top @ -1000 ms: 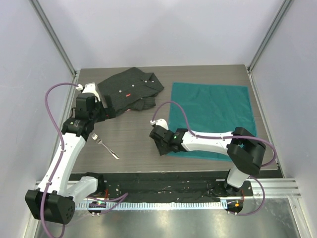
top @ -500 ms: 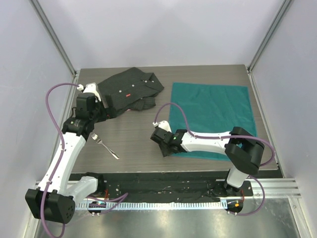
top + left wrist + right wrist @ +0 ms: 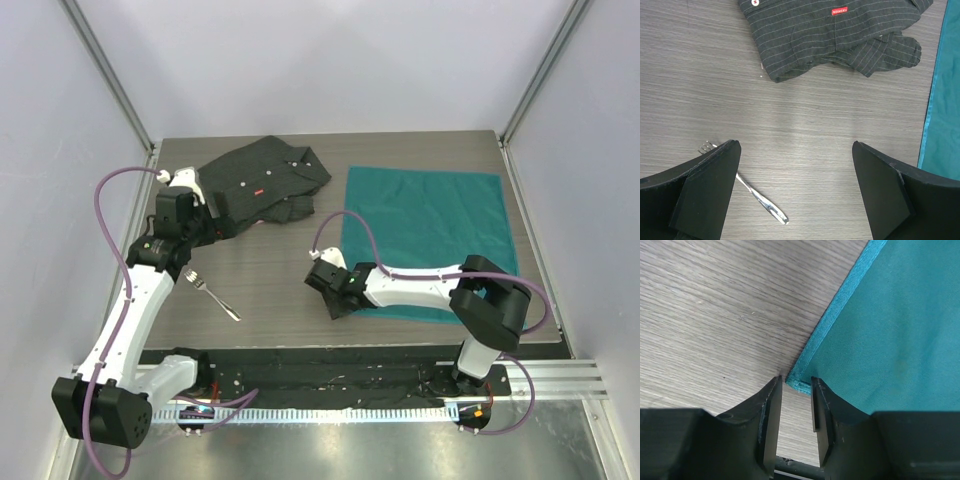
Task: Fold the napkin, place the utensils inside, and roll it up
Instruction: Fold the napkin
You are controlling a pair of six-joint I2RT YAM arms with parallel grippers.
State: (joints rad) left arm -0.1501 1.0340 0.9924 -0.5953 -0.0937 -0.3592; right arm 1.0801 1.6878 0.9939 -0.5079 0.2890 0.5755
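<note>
First fold: catching the napkin's [image 3: 430,235] corner.
Top: it lay flat at 3 o'clock of the counter [image 3: 270,260], the fork [image 3: 212,296] at 8 o'clock. Left wrist: left fingers [image 3: 710,185] released, empty. Right wrist: right fingers [image 3: 771,410] narrowly apart astride the corner, not pinching; next they must clench, then lift.

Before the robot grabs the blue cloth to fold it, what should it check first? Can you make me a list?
1. Napkin lying flat and spread open: ok.
2. Napkin's near left corner lined up in the right gripper: ok, the corner sits right at the fingertips.
3. Right gripper pinching that corner: not ok, the jaws stand apart.
4. Fork out of the fold's way: ok, it lies well left of the napkin.
5. Left gripper open and holding nothing: ok.
6. Black shirt off the napkin: ok, there is a gap between them.
</note>
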